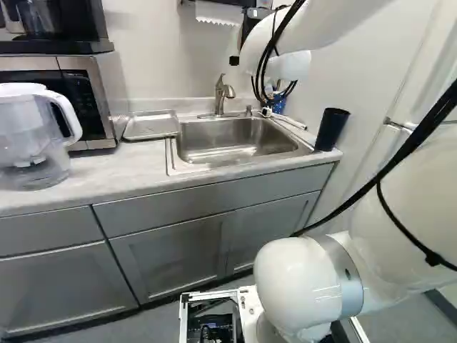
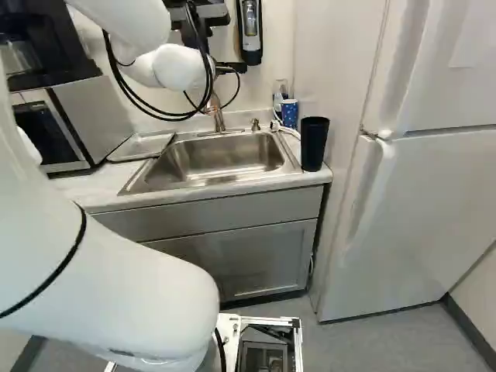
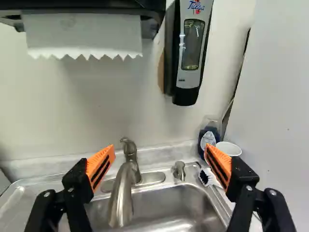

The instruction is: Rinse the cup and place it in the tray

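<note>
The claw [image 3: 159, 153] stands wide apart; ease it level around the likely black cup [image 2: 314, 144] near the bench's [image 1: 107, 170] front right corner.

Light: I work in bright, diffuse light, source out of sight | Glare: highlights streak the sink [image 3: 193, 208] and faucet [image 3: 121, 193]; my white arm [image 2: 139, 287] shines | Shadow: soft on the wall [image 3: 118, 99] below the paper towel [image 3: 82, 36], darker along the cabinets' [image 1: 171, 257] foot
</note>
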### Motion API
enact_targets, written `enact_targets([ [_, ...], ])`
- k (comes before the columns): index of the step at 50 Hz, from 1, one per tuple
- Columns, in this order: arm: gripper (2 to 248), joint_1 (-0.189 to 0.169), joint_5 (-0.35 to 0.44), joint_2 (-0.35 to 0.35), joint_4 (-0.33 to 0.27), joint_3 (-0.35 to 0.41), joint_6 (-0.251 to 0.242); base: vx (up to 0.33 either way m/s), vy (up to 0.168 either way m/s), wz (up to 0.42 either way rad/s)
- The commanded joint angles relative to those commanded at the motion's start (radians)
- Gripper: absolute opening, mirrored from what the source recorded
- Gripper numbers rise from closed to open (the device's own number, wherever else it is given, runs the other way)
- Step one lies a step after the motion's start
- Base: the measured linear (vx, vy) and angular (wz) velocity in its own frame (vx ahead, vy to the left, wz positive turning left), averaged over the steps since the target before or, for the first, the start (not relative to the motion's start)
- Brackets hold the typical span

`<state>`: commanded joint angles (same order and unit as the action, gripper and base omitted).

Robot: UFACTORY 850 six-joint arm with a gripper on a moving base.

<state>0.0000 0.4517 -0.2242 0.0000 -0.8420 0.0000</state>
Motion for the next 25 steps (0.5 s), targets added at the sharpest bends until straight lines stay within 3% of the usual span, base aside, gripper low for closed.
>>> enact_targets([
  [25, 247, 0.000, 0.000, 0.000, 0.000, 0.000, 0.000, 0.044, 0.018, -0.009],
])
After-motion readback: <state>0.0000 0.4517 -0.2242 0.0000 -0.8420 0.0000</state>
